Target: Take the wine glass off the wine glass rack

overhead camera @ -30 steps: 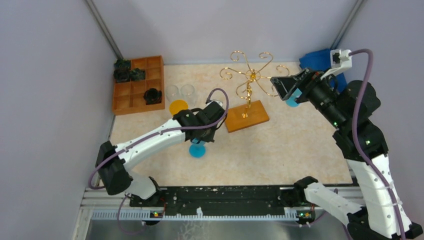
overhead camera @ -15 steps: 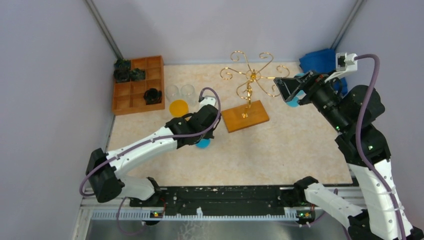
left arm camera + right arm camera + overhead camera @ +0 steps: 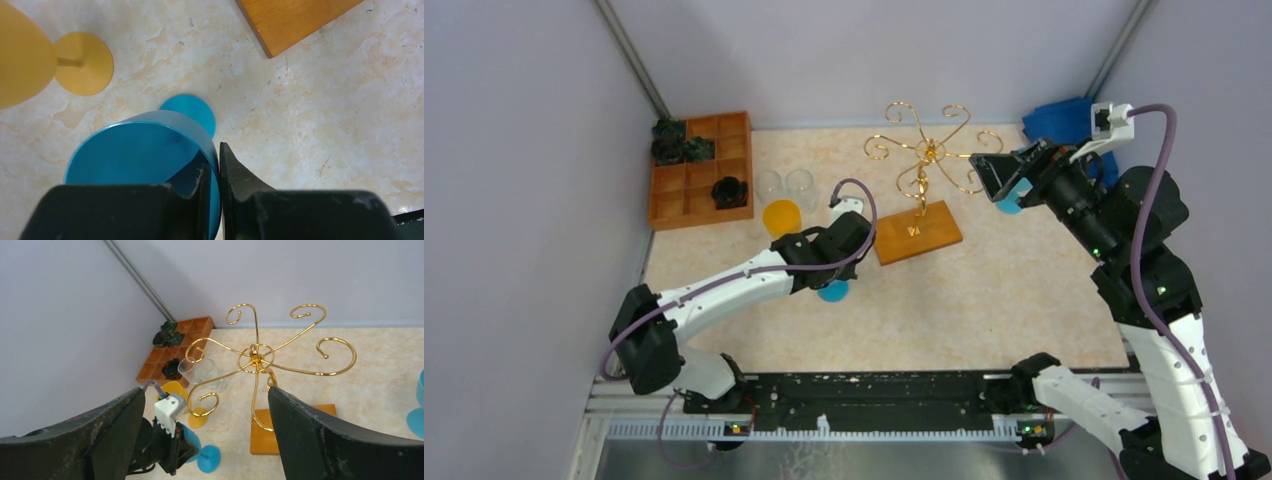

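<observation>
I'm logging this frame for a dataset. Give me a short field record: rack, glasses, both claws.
rack: wine glass rack, gold wire, nothing hanging on its arms
left claw: shut on rim of blue wine glass, glass upright
right claw: open, facing rack, holding nothing
other glasses: yellow glass, two clear glasses, second blue glass, off the rack

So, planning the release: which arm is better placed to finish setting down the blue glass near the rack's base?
Left. The left gripper pinches the blue glass by the rim; the right gripper stands open by the wine glass rack.
</observation>
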### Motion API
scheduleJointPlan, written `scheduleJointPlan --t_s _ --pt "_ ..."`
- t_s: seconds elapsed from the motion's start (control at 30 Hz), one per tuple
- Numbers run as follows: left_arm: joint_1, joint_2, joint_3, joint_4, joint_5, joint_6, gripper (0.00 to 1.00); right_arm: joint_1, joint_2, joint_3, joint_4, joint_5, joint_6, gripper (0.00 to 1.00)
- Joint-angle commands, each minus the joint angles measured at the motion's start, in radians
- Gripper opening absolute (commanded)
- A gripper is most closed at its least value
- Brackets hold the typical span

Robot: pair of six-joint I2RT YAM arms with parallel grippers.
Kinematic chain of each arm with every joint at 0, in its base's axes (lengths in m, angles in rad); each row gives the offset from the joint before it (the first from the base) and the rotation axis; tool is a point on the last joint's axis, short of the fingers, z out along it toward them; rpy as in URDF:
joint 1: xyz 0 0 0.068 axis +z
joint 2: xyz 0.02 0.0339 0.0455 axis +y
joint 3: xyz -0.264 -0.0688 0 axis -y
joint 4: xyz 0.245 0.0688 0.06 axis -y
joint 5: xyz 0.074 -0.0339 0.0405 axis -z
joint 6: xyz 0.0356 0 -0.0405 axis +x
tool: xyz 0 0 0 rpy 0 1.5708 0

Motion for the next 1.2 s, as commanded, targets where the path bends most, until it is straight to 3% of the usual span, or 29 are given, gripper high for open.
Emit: scheduleJointPlan --t_s 0.0,0.1,0.37,0.8,0.97,1.17 --pt "0.002 0.005 -0.014 0.016 0.011 -0.014 0.23 0.006 0.0 0.033 0.029 0.006 0.002 0.92" --pt "0.003 -0.002 -0.019 0.011 0.011 -0.016 0.36 0.007 0.0 0.031 0.027 0.004 0.007 0.93" --pt "0.004 -0.029 0.012 -0.044 -0.011 -0.021 0.58 0.006 -0.012 0.027 0.032 -0.007 0.008 0.99" --pt "0.002 -0.199 0.279 -0.149 -0.031 0.065 0.6 0.007 0.009 0.06 0.004 -0.004 0.018 0.99" --pt "0.002 -0.272 0.323 -0.045 -0.081 0.134 0.62 0.007 0.016 0.098 -0.034 0.134 0.031 0.99" --pt "0.002 -0.225 0.394 -0.017 -0.07 0.167 0.61 0.007 0.027 0.12 -0.06 0.262 0.061 0.99"
